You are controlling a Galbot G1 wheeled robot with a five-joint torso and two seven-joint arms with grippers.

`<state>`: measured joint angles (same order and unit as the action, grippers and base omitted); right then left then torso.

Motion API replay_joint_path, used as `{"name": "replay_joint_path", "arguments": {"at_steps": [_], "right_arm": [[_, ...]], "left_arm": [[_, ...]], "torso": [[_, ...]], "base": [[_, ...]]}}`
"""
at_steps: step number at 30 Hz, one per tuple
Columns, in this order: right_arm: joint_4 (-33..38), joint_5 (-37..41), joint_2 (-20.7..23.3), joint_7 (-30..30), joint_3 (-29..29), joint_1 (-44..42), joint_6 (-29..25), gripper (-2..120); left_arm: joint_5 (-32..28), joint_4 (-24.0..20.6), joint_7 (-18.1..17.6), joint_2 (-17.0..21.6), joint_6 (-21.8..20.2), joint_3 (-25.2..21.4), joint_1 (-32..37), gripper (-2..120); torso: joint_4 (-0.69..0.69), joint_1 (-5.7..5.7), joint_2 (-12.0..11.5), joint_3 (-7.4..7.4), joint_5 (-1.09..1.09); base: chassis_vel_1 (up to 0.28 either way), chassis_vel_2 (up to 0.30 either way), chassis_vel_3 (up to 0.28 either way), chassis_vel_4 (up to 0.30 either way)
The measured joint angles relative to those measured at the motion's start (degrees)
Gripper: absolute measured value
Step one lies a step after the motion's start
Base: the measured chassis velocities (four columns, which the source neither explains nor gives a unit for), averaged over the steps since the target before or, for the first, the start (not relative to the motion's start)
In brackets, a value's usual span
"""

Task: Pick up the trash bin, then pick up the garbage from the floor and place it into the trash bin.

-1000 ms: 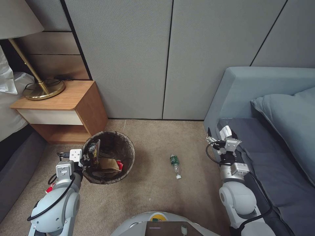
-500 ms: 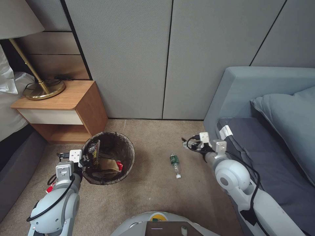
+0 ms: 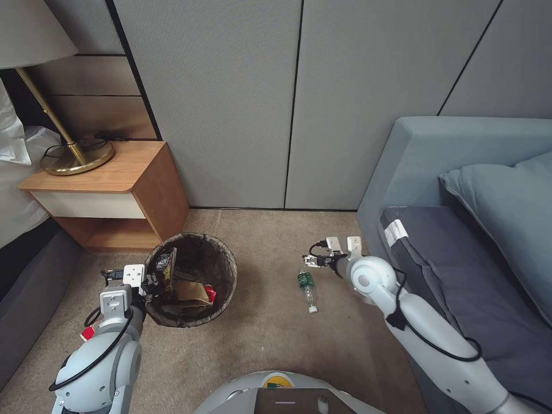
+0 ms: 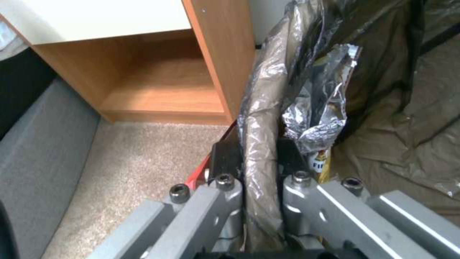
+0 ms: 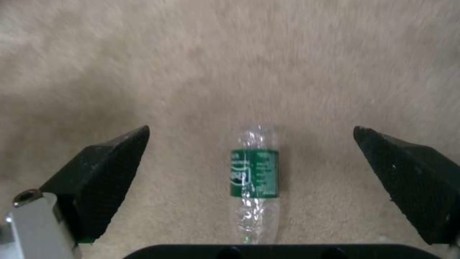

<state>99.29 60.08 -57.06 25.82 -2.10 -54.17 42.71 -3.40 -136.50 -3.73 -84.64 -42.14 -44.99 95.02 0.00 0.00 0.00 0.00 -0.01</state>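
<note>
Low in the left of the head view, I have my left hand [image 3: 150, 283] clamped on the left rim of the trash bin [image 3: 192, 276], which sits on the carpet [image 3: 270, 339] just in front of the wooden nightstand [image 3: 109, 192]. From the left wrist view I can confirm what the head camera leaves vague: the two fingers [image 4: 225, 158] pinch the bag-covered rim [image 4: 258, 144] between them, with a crinkled silver foil wrapper [image 4: 318, 115] pressed right beside the inner one. Brown paper [image 3: 192, 290] and a red scrap [image 3: 210, 293] lie inside the bin. Near the centre of the head view my right hand [image 3: 310, 260] hangs just above the clear green-labelled bottle [image 3: 307, 287], which lies on the carpet. The right wrist view shows the black fingertips [image 5: 113, 169] spread wide, with the bottle [image 5: 254, 180] centred between them and untouched.
</note>
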Motion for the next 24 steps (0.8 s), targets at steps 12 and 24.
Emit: {"name": "replay_joint_path", "arguments": {"at_steps": [12,24], "right_arm": [[-10.74,-5.51,-4.41,-3.73,1.92,0.42,-0.35,100],[-19.07,-12.37,-9.92,-7.85,1.13,-0.48,-3.81,100]], "left_arm": [[0.00,-0.32,-0.02,-0.06,0.00,-0.42,0.37,4],[0.14,0.11,-0.02,0.02,0.00,-0.11,-0.22,4]], "torso": [[0.00,0.00,0.00,0.00,0.00],[0.01,0.00,0.00,0.00,0.01]], "base": [[0.000,0.000,0.000,0.000],[0.000,0.000,0.000,0.000]]}}
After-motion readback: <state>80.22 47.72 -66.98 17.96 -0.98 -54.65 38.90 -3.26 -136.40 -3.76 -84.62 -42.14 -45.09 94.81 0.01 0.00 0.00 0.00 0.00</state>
